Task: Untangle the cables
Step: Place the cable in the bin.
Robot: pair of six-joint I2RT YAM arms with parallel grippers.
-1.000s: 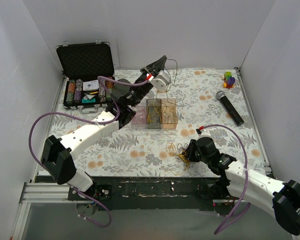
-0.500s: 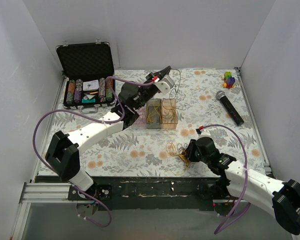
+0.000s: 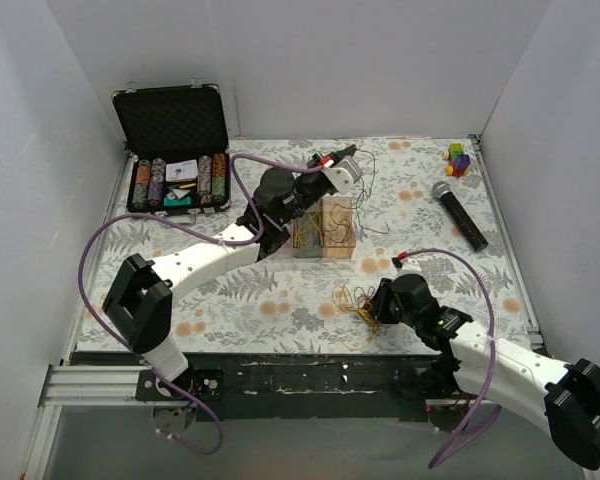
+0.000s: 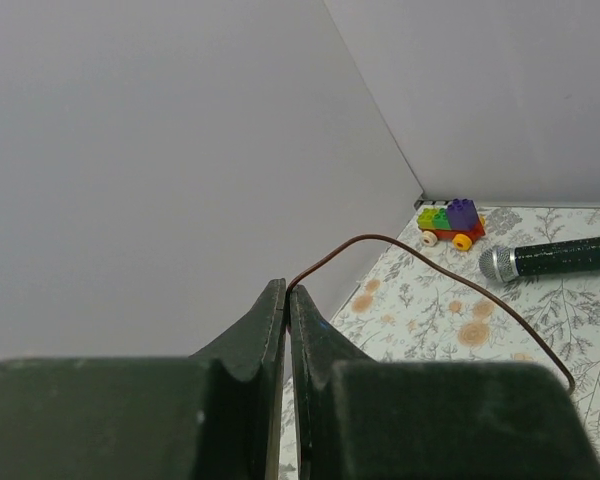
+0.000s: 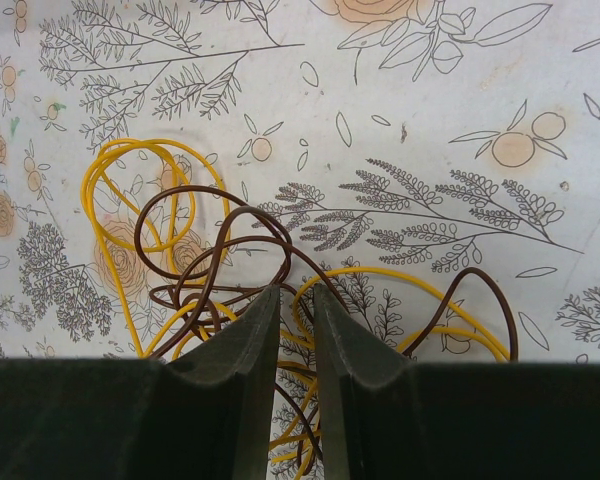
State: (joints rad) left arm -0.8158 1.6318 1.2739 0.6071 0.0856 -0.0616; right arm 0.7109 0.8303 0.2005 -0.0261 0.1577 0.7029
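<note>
On a floral-print table (image 3: 260, 290) seen from the overhead cam, the wire bundle (image 3: 358, 300) lies near the front edge, right of ctr, a loose tangle of yellow and dark strands sprawled roughly left-right. The right gripper (image 3: 376, 310) sits at the bundle's right side, fingers aimed left into it. Farther back, the left gripper (image 3: 354, 153) is raised above a clear box (image 3: 325, 228) w/ more thin wires inside. One thin brown wire (image 3: 368, 178) drops from its tips toward the table just right of the box, long axis near vertical in this view. An open chip case (image 3: 175, 160) stands at back left, a mic (image 3: 458, 212) and a toy block car (image 3: 459, 158) at back right.

Left wrist cam: left gripper (image 4: 287, 300) jaws are pressed together, pinching one end of the brown wire (image 4: 370, 237). The wire rises from the tips, arcs over to the right and slopes down, passing behind the gripper at frame right. Toy car (image 4: 450, 222) and mic (image 4: 550, 258) lie in the bkgd.

Right wrist cam: right gripper (image 5: 297, 290) jaws stand a narrow slit apart, planted on the bundle (image 5: 210, 260). Yellow and brown loops fan out to both sides along a left-right axis, and strands run into the gap btwn the fingers. Can't tell whether any strand is actually clamped.
</note>
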